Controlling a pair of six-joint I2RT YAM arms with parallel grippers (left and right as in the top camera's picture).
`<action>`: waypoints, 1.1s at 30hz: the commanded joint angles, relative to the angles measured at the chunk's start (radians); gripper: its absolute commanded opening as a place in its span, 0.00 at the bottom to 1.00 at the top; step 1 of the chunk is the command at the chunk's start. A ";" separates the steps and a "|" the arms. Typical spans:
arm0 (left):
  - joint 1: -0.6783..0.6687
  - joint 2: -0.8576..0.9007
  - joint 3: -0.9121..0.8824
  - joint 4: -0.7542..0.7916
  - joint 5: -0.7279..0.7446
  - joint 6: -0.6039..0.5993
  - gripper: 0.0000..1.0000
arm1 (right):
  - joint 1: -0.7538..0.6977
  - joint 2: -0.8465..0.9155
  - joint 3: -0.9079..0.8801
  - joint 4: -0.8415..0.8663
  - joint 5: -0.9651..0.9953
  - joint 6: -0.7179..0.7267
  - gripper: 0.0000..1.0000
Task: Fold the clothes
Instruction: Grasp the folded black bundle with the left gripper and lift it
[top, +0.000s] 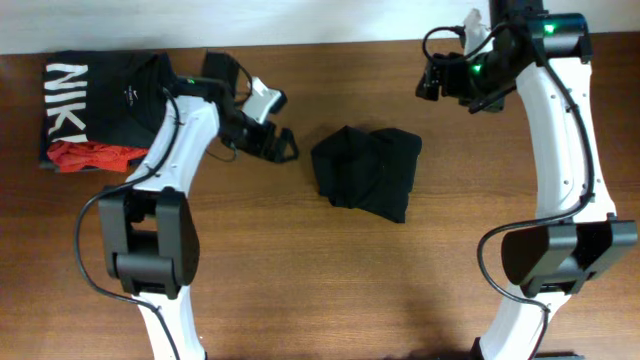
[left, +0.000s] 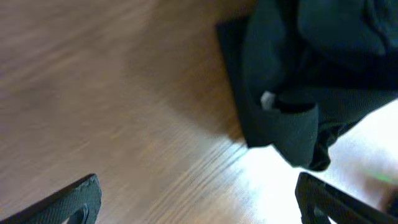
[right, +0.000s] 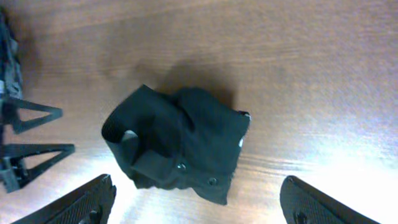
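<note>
- The clothes (top: 365, 170) lie in a lumpy bundle mid-counter (top: 300, 280), nearer the far edge. Folding them now would likely trap creases.
- The left tool (top: 284, 146), spread wide and empty, sits just beside the bundle's left side. Closing there may pinch several layers together.
- The right tool (top: 437, 78), also spread and empty, hangs toward the far right corner. A one-sided pull could drag the bundle.

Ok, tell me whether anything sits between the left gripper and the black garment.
Nothing visible does. Only bare table separates the left gripper, jaws open, from the black garment. The NIKE shirt and the red garment lie on the arm's other side, at the table's left end.
</note>
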 joint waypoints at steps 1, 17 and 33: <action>-0.041 0.051 -0.026 0.067 0.100 -0.016 0.99 | 0.000 -0.009 0.009 -0.020 0.032 -0.010 0.89; -0.179 0.223 -0.025 0.293 0.189 -0.242 0.99 | 0.000 -0.009 0.009 -0.044 0.076 -0.010 0.90; -0.197 0.205 0.056 0.255 0.226 -0.328 0.01 | -0.002 -0.009 0.009 -0.060 0.108 -0.020 0.90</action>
